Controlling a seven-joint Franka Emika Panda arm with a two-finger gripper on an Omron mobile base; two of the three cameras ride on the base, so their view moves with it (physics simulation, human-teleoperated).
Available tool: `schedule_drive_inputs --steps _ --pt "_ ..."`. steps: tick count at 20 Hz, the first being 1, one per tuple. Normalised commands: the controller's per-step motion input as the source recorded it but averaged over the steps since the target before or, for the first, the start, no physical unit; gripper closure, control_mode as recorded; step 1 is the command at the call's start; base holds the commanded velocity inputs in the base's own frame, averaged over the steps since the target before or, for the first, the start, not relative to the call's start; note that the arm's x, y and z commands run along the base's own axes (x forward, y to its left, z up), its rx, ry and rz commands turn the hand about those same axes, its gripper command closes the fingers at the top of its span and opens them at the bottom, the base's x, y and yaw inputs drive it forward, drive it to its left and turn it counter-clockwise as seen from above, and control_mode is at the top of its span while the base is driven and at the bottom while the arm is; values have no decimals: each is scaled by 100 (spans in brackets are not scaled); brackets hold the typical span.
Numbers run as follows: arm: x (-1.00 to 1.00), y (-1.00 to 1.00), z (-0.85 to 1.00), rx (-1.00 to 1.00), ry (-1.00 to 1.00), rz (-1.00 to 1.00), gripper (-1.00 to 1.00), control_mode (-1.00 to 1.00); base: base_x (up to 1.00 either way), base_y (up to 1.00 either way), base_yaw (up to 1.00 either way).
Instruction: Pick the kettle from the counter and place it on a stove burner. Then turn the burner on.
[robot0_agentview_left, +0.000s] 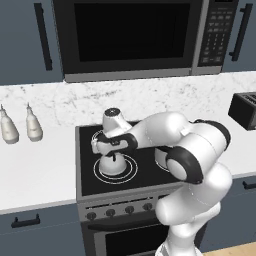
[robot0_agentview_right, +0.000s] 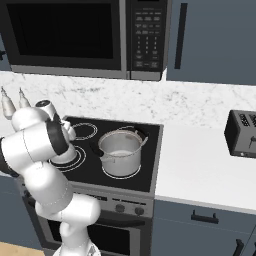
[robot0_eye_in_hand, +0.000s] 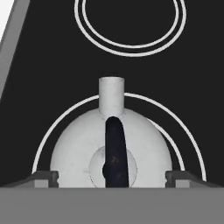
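Dark fingers (robot0_eye_in_hand: 112, 177) stand apart, flanking the squat silvery-white dome kettle (robot0_eye_in_hand: 109, 146) resting within the large white-ringed burner (robot0_eye_in_hand: 192, 146). Likely light, rigid and slippery; best gripped by its thin dark arched handle (robot0_eye_in_hand: 114, 151).

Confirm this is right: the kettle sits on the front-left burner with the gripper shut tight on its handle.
Not quite. In the hand view the gripper is open, its fingertips apart on either side of the kettle, clear of the handle. The kettle does sit on the front-left burner.
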Motion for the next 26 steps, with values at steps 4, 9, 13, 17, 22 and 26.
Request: schedule_drive_inputs --steps 4,9,13,17,22,26 --pt "-8 0 54 0 0 -1 -100 -100 0 0 0" --pt "-23 0 56 0 0 -1 -100 -100 0 0 0" --pt "-66 0 14 0 0 -4 -100 -100 0 0 0" --pt "-98 6 0 0 -5 -8 -100 -100 0 0 0" --pt "-94 51 0 0 -9 -12 -100 -100 0 0 0" --pt "-86 62 -13 -1 -3 -12 -100 -100 0 0 0"
